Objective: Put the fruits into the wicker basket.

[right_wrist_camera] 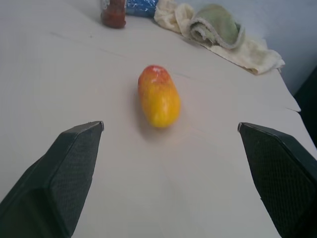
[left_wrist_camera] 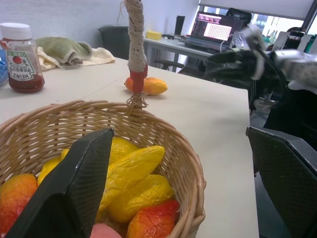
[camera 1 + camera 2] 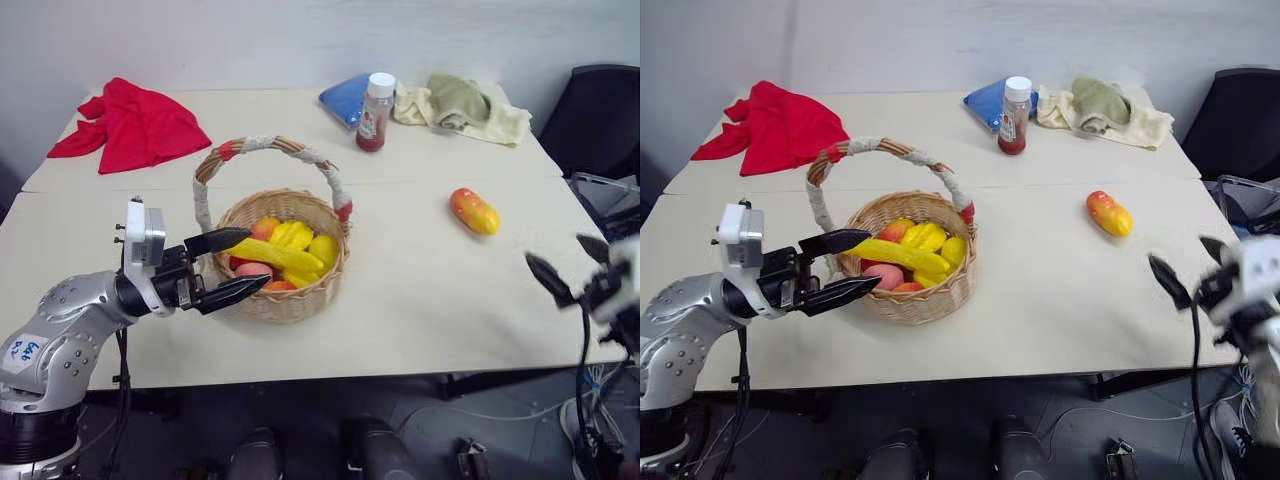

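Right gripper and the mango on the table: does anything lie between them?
Nothing. In the right wrist view, bare tabletop runs from the open right gripper to the mango; the bottle and cloths sit beyond it.

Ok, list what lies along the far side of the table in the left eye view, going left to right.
Red cloth → blue pouch → ketchup bottle → cream and green towels.

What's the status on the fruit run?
Both end effectors open, empty: left at the wicker basket, right lined up on the mango. Banana already in basket. Nothing between right end effector and mango.
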Controlling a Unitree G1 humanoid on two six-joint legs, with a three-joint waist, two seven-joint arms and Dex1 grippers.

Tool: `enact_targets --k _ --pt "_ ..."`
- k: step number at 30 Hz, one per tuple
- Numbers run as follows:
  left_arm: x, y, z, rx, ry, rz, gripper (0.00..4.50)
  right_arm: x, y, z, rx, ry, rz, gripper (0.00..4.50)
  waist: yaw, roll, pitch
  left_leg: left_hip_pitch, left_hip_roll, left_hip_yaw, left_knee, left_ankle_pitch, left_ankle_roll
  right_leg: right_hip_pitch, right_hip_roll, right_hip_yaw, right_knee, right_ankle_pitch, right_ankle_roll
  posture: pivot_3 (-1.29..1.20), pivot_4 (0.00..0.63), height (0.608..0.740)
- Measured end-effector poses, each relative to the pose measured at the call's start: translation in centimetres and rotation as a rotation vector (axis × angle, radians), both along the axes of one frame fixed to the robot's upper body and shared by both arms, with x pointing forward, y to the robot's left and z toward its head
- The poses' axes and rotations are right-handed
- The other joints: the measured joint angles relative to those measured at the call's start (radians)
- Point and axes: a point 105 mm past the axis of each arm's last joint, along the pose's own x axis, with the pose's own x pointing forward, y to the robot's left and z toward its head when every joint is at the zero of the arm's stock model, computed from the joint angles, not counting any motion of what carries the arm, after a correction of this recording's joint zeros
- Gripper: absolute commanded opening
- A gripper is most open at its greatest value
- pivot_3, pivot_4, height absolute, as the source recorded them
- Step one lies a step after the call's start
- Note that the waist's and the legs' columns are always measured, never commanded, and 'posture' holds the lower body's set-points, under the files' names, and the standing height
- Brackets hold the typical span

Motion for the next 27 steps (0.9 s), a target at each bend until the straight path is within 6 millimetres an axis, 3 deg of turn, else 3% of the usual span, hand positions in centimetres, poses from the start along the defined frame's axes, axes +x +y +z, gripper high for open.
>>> enact_targets --k 2,4,9,13,16,22,27 --pt "0.1 0.2 0.1 0.002 -0.014 0.017 4.5 2.3 1.7 0.9 -0.019 0.05 0.049 4.48 0.003 0.0 0.0 0.0 0.001 0.0 -0.001 -0.001 -0.002 0.0 0.002 0.0 -0.001 -0.001 -0.001 0.0 0.15 0.74" --pt "0.2 0.1 -0.1 0.002 -0.02 0.023 4.5 4.3 2.6 0.5 -0.072 0.128 0.048 4.48 0.004 0.0 0.0 -0.002 0.003 0.0 0.0 -0.001 -0.004 -0.001 0.004 0.0 -0.002 -0.001 -0.001 0.0 0.15 0.74" --pt "0.1 0.0 -0.5 0.004 -0.014 0.025 4.5 8.7 1.9 -1.1 -0.11 0.243 -0.089 4.48 0.016 0.0 0.0 -0.007 0.004 0.003 0.004 -0.001 -0.006 -0.005 0.005 0.002 -0.003 -0.001 0.0 0.0 0.15 0.74" --pt "0.1 0.0 -0.4 0.004 -0.026 0.031 4.5 10.3 1.9 -1.6 -0.11 0.228 -0.132 4.48 0.023 0.0 0.0 -0.015 0.004 0.003 0.006 0.0 -0.006 -0.013 0.005 0.002 -0.002 0.0 0.0 0.0 0.15 0.74" --pt "0.1 0.0 -0.3 -0.001 -0.034 0.042 4.5 10.9 2.5 -3.0 -0.083 0.252 -0.124 4.48 0.022 0.0 0.0 -0.016 0.004 0.005 0.006 0.0 -0.007 -0.016 0.005 0.003 -0.001 0.0 0.0 0.0 0.15 0.74" --pt "-0.2 -0.3 -0.1 -0.002 -0.05 0.041 4.5 11.6 2.1 -3.7 -0.049 0.277 -0.118 4.48 0.014 0.0 0.0 -0.015 0.006 0.006 0.009 0.001 -0.007 -0.016 0.007 0.004 0.002 0.0 0.0 0.0 0.15 0.74" --pt "-0.2 -0.2 0.0 -0.003 -0.052 0.053 4.5 11.8 2.2 -4.0 -0.056 0.269 -0.077 2.9 0.008 0.0 0.0 -0.015 0.006 0.006 0.009 0.001 -0.007 -0.016 0.008 0.005 0.004 0.0 0.0 0.0 0.15 0.74"
